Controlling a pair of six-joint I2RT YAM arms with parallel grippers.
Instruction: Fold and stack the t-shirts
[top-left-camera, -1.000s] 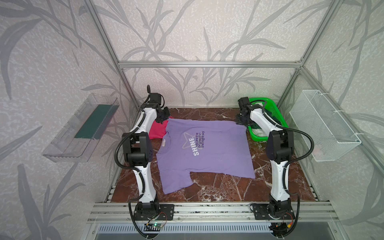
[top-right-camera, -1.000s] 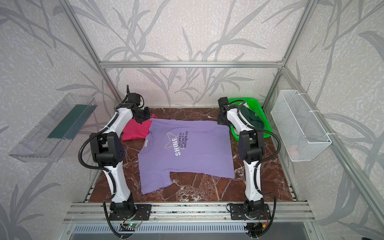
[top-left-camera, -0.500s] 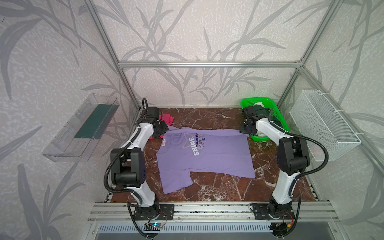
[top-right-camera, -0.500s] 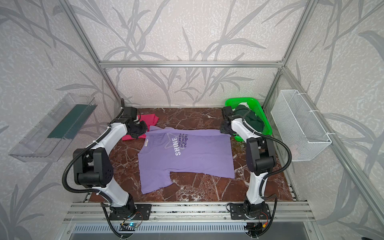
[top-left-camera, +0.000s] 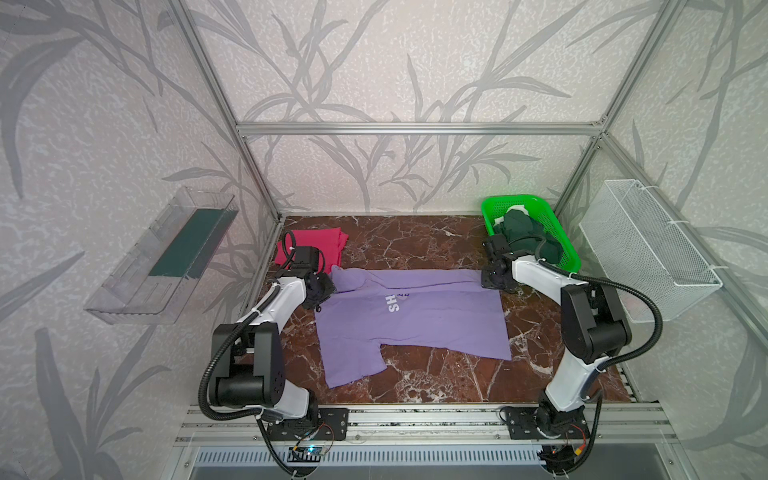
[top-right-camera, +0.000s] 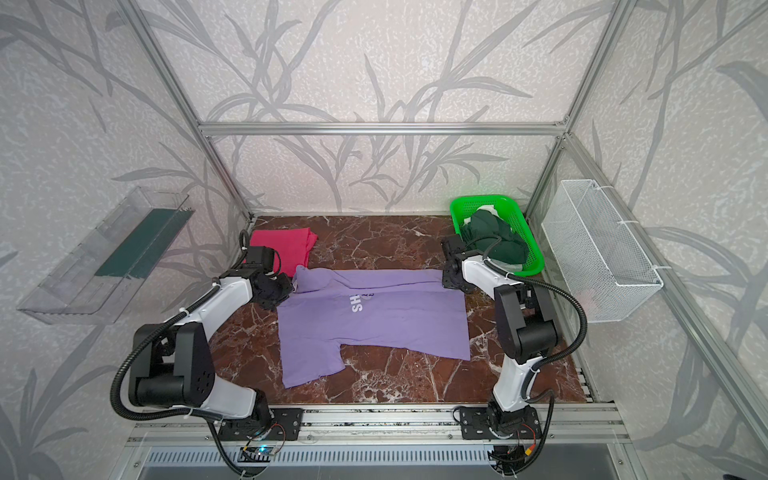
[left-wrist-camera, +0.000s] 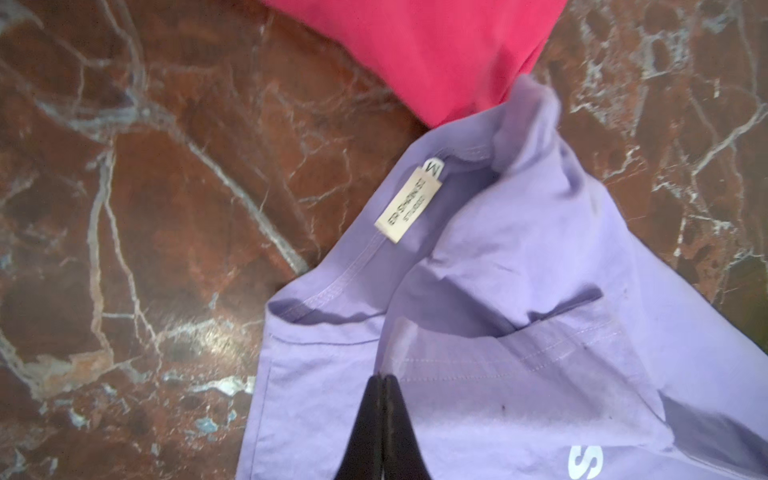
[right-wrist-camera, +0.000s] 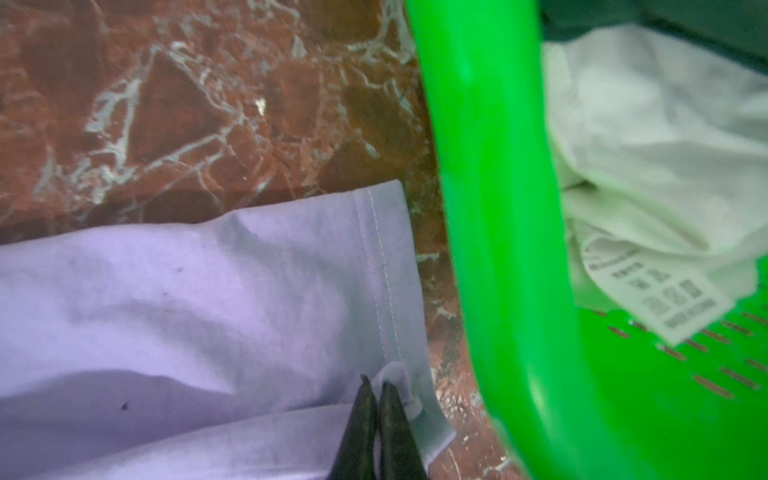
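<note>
Closed end effector (left-wrist-camera: 383, 380) over lavender t-shirt (left-wrist-camera: 519, 257)

1. Large white letters (top-left-camera: 390, 302) reading "SH" stand on the purple t-shirt (top-left-camera: 415, 328), centre of frame in both top views; a fold cuts off the rest.
2. Left wrist view: the collar's size tab (left-wrist-camera: 433, 167) reads "M"; the neck label (left-wrist-camera: 409, 203) has two lines, too blurred to read.
3. Right wrist view: the care label (right-wrist-camera: 660, 299) on the white garment (right-wrist-camera: 665, 124) in the green basket (right-wrist-camera: 490, 208) is illegible.

Your count: four garments. One lavender-purple cotton t-shirt (top-left-camera: 415, 320) just beside the one green plastic mesh basket (top-left-camera: 515, 199), one magenta-red cotton t-shirt (top-left-camera: 328, 245) well apart from it, one dark green cloth garment (top-left-camera: 519, 228) and one white cloth garment (right-wrist-camera: 665, 145) inside it.
</note>
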